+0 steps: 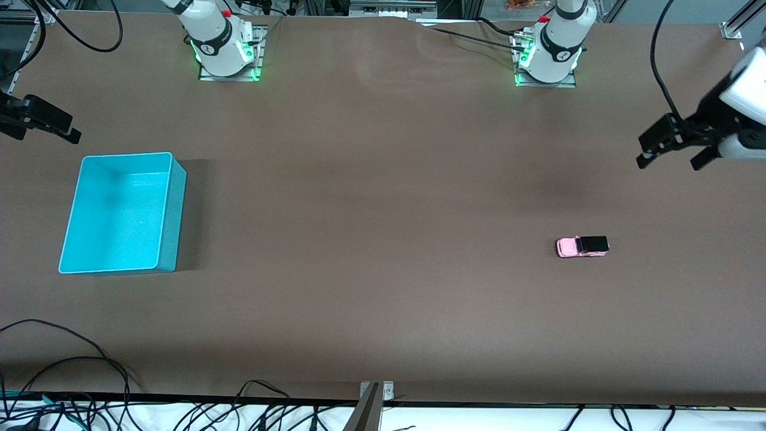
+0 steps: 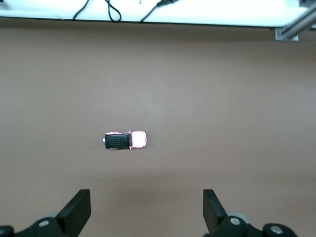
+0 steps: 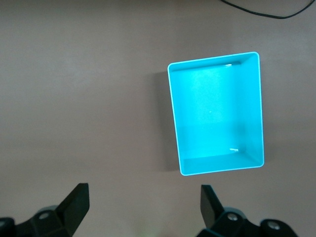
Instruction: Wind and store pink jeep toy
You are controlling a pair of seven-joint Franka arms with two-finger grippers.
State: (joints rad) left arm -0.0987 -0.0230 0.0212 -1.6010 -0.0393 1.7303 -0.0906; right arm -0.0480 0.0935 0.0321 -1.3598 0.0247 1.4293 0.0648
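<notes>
The pink jeep toy (image 1: 582, 246) with a black roof stands on the brown table toward the left arm's end; it also shows in the left wrist view (image 2: 125, 140). My left gripper (image 1: 670, 154) hangs open and empty in the air over the table's edge at that end, apart from the jeep; its fingers (image 2: 76, 211) frame bare table. The turquoise bin (image 1: 122, 212) stands empty toward the right arm's end and shows in the right wrist view (image 3: 216, 113). My right gripper (image 1: 45, 123) is open and empty, up in the air over the table edge beside the bin.
Black cables (image 1: 72, 383) lie along the table edge nearest the front camera. A metal bracket (image 1: 376, 395) sits at the middle of that edge. The arm bases (image 1: 224, 48) stand along the edge farthest from the camera.
</notes>
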